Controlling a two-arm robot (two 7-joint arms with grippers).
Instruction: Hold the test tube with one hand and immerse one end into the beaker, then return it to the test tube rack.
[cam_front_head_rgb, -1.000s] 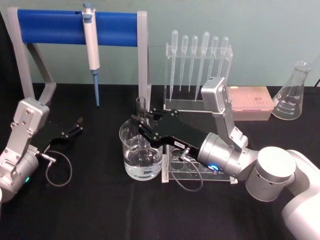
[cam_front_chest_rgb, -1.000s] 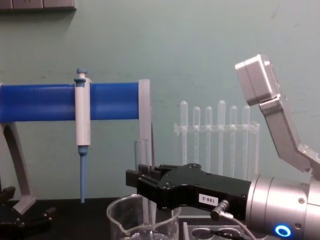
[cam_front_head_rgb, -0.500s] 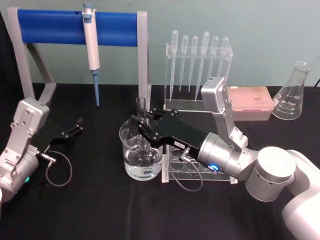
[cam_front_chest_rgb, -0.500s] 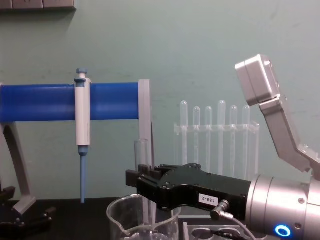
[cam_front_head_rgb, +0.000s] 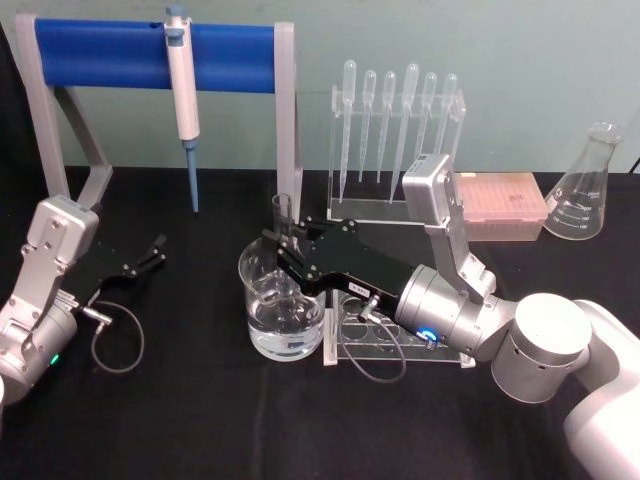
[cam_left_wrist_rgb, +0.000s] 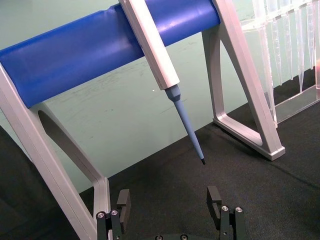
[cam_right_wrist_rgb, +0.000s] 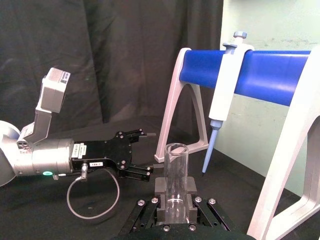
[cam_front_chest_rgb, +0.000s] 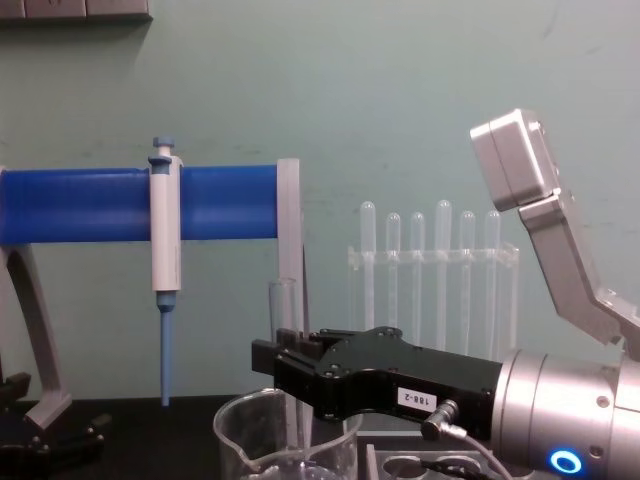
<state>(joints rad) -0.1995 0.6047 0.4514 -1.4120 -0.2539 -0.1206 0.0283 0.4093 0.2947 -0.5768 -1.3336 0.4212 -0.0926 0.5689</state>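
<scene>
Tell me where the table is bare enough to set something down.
Bare black table lies in front of the beaker, and between it and the open left gripper. Crowded: the right gripper, holding the test tube in the beaker, overhangs the tube rack; pipette stand, tip box and flask line the back right.

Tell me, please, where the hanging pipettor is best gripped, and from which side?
Grip the pipettor by its white body just below the blue bar, coming level from the front: it hangs upright with the wall behind. The open left hand is free; the right hand holds the tube.
</scene>
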